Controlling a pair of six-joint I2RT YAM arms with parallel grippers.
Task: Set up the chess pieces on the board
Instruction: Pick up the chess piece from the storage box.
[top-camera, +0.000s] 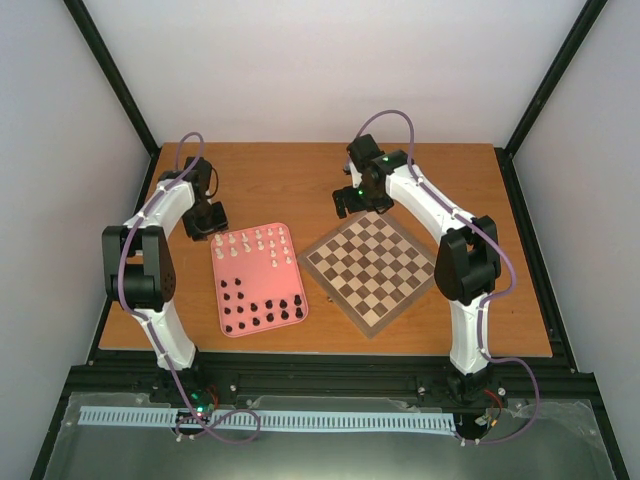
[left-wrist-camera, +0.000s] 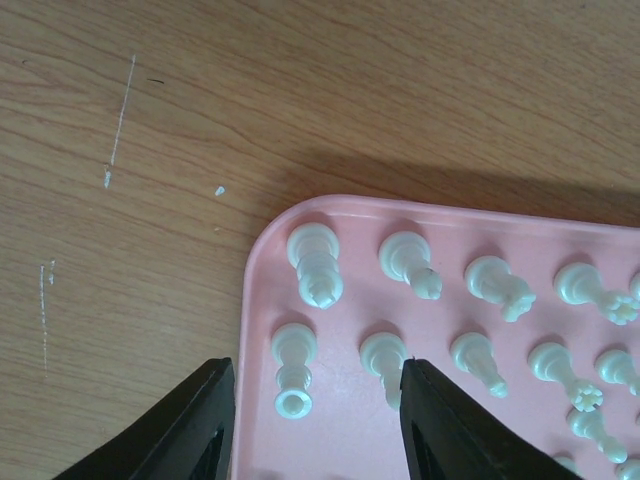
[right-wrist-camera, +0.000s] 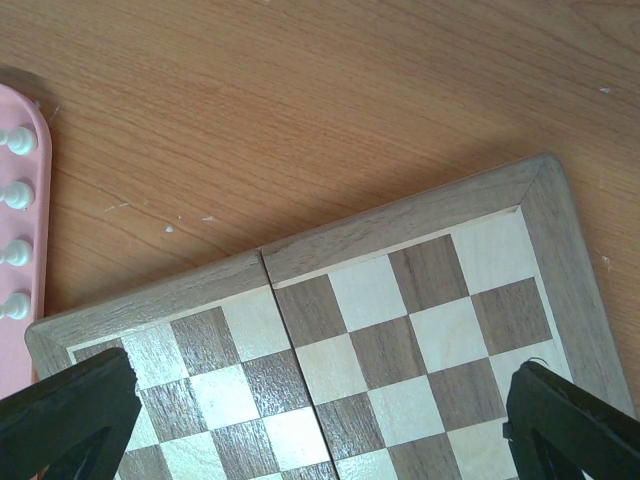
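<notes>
Pink tray (top-camera: 262, 278) with cream-white pieces (top-camera: 247, 240) and black pieces (top-camera: 283, 315) inside

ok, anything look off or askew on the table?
The chessboard sits turned corner-on to the table edge, unlike the pink tray. No chess pieces look toppled or spilled; all stand on the tray.

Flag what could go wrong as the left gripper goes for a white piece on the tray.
White pieces stand crowded: one finger of the left gripper sits almost against a neighbour of the piece between its jaws and may topple it. The other finger hangs outside the pink tray's rim and could catch there.
</notes>
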